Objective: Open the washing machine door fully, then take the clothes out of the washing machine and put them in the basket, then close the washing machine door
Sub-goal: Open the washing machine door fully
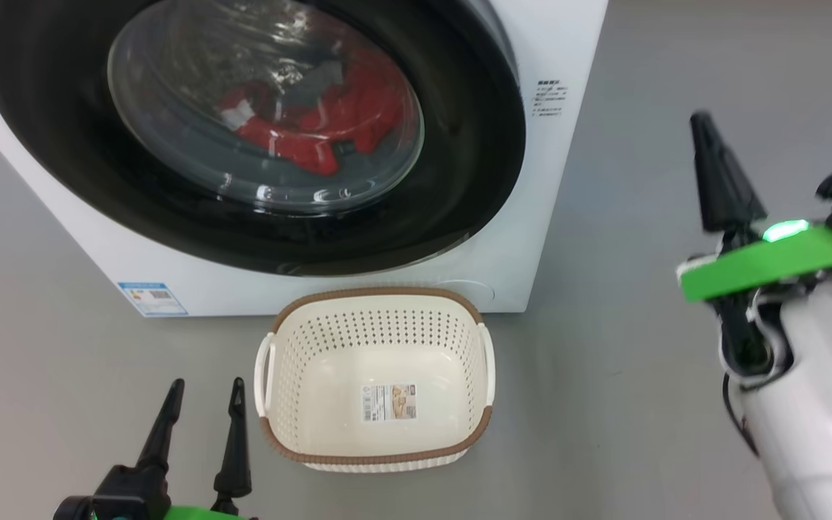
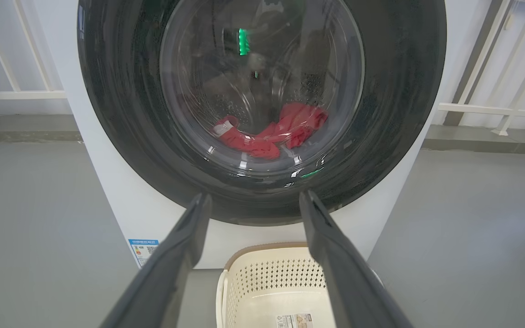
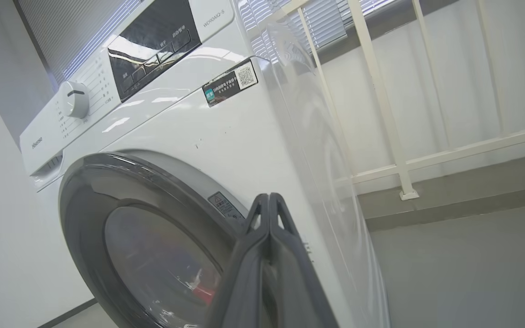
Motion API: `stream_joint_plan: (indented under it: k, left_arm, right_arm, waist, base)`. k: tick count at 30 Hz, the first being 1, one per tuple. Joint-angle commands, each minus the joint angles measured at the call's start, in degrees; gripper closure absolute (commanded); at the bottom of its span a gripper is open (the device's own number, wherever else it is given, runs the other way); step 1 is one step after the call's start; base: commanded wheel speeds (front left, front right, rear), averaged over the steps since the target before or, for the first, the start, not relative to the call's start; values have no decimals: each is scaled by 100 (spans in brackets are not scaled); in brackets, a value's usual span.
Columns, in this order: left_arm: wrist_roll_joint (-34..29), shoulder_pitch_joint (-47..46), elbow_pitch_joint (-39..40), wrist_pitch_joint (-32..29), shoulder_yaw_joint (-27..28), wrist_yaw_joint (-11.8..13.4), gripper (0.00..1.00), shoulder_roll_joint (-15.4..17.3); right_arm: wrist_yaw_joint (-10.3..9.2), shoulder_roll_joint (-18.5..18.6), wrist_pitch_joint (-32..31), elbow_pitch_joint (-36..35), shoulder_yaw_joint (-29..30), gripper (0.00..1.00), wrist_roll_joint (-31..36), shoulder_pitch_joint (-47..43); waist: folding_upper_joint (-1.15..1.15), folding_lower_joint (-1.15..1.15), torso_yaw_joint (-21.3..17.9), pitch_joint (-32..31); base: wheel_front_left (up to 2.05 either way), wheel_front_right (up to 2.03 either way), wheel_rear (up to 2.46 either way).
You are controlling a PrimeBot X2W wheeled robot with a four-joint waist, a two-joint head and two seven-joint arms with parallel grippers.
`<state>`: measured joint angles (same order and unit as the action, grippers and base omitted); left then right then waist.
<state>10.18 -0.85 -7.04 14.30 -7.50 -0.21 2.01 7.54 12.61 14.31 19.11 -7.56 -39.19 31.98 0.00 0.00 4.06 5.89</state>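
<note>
left claw hangs open and empty, just left of the basket on the floor. the door is shut on the washer, red clothes heaped behind its glass. the door looks rigid and its glossy ring slick, so hooking its rim should beat pinching. the clothes look light and limp, best pinched at a bunched fold. right claw, closed on nothing, hovers right of the washer.
</note>
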Motion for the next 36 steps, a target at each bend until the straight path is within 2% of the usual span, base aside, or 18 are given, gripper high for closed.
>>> stream_joint_plan:
  k: [1,6,9,14,15,23,30,36]
  left_arm:
    - [-10,-230,154,70,154,1,0,87]
    - [1,-379,158,70,77,-17,0,87]
    - [11,-478,153,70,28,-34,0,87]
    - [52,-620,132,70,-76,-19,0,87]
    - [52,-620,132,70,-76,-19,0,87]
    - [137,-796,129,70,-223,25,0,87]
    - [174,-902,147,70,-295,48,0,87]
    - [212,-989,158,70,-358,55,0,87]
  right_arm:
    - [-5,31,69,-87,-137,100,-126,261]
    - [-5,229,69,419,-413,100,-868,1028]
    - [-5,349,24,725,-776,100,-1495,1395]
    - [-5,616,-646,911,-1372,100,-2733,1885]
    - [-5,616,-646,911,-1372,100,-2733,1885]
    - [-5,1018,-2286,1095,-1560,100,-4574,2407]
    - [-5,1076,-3714,1534,-1369,100,-5578,2792]
    - [-5,1001,-4432,1923,-1048,100,-6104,3128]
  waist:
    - [0,0,61,89]
    - [0,0,145,297]
    - [0,0,218,404]
    - [0,0,364,593]
    - [0,0,364,593]
    - [0,0,577,854]
    - [0,0,683,1034]
    - [0,0,736,1197]
  base:
    - [0,0,0]
    - [0,0,0]
    - [0,0,0]
    - [0,0,0]
    - [0,0,0]
    - [0,0,0]
    - [0,0,0]
    - [0,0,0]
